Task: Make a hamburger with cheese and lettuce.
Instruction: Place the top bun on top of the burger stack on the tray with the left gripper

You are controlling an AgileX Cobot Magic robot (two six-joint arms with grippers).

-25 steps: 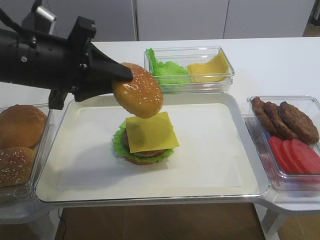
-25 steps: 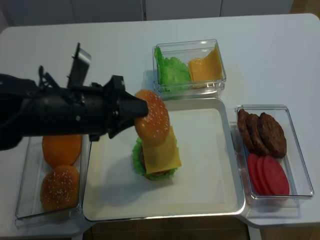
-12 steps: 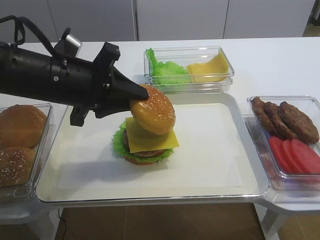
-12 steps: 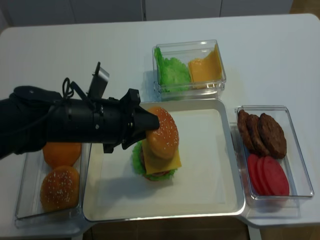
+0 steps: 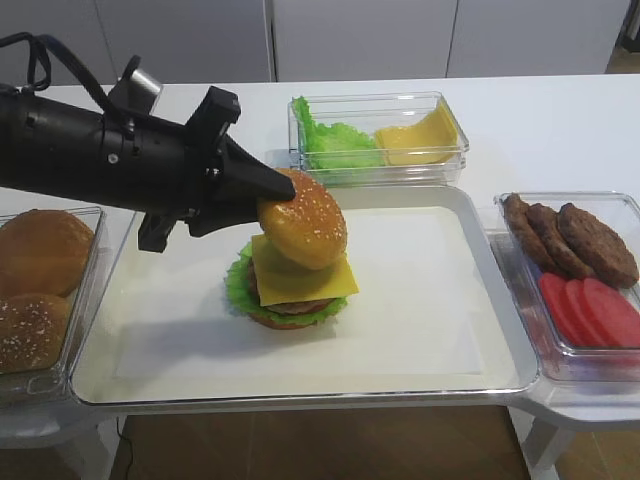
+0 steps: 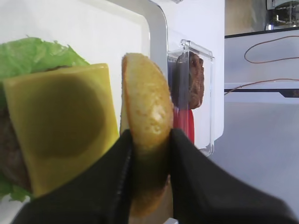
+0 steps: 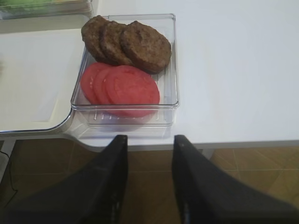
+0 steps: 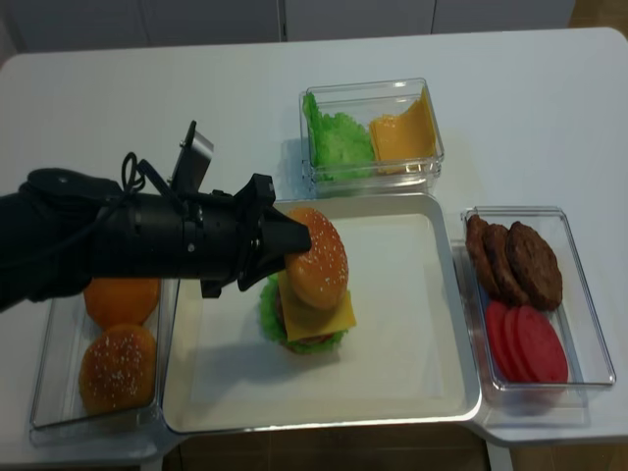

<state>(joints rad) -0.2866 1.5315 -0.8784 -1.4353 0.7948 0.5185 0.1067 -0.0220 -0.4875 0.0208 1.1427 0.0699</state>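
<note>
Golden and dotted with seeds, the top bun [image 5: 303, 218] is pinched at its edge by the left claw [image 6: 149, 154], with one black finger [image 6: 114, 186] on each side. The bun is tilted. Its low side sits right over the cheese [image 5: 303, 272], and I cannot tell if they touch.

The cheese is a flat yellow square on the brown patty [image 5: 297, 306]. Green frilly lettuce [image 5: 240, 290] sticks out all around. This hamburger [image 8: 306, 309] sits on the white tray [image 5: 430, 300], a bit left of the middle.

The right claw [image 7: 148, 154] hangs off the front edge of the white surface [image 7: 233, 70]. Its two fingers are apart and hold nothing. Just past it is a clear box [image 7: 169, 100] with dark patties [image 7: 140, 44] and red tomato slices [image 7: 124, 86].

Behind the tray, another clear box [image 5: 440, 160] holds more green leaves [image 5: 330, 140] and yellow cheese slices [image 5: 420, 135]. On the left, a box [image 8: 49, 392] holds two more buns [image 8: 118, 368].
</note>
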